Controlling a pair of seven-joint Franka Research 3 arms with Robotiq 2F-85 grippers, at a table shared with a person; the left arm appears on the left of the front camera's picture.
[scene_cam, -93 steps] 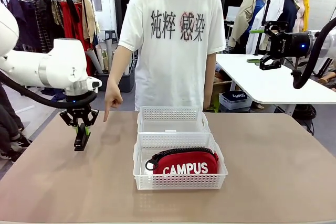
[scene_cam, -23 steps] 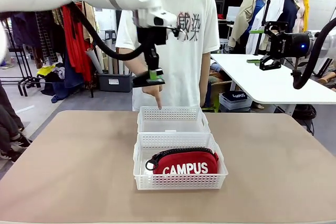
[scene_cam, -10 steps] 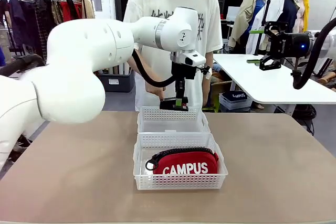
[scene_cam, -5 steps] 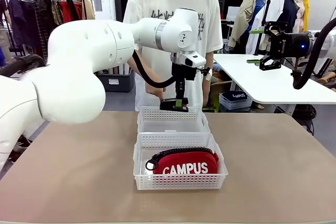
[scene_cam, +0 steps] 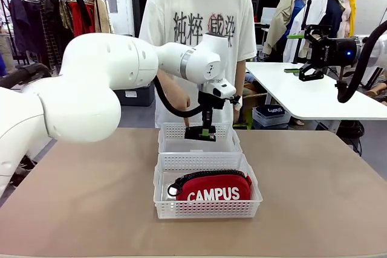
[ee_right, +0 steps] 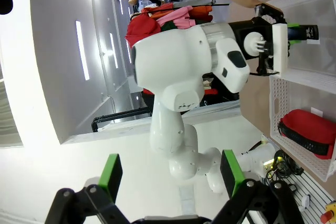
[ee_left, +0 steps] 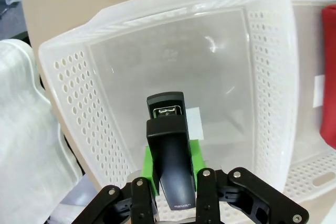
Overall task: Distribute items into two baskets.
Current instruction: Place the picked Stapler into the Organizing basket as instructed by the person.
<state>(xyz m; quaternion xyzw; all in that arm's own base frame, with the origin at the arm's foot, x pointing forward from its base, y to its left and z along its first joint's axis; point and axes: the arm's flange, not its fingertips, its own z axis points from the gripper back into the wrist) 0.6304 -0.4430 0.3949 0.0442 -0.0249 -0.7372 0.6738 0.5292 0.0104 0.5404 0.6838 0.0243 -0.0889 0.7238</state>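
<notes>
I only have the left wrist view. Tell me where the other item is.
Observer: The red pouch lies in the near basket, lettering toward the robot.
Operator: Report the stapler's height.
Observer: The stapler, clamped in the left gripper, hangs level with the far basket's rim, not yet on the floor.
Operator: Say what the right gripper is doing.
Observer: The right gripper is open, raised off to the right, away from the table.

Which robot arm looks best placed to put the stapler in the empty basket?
The left: its pincer grips the stapler right above the far basket. The right pincer hangs open, off to the side.
</notes>
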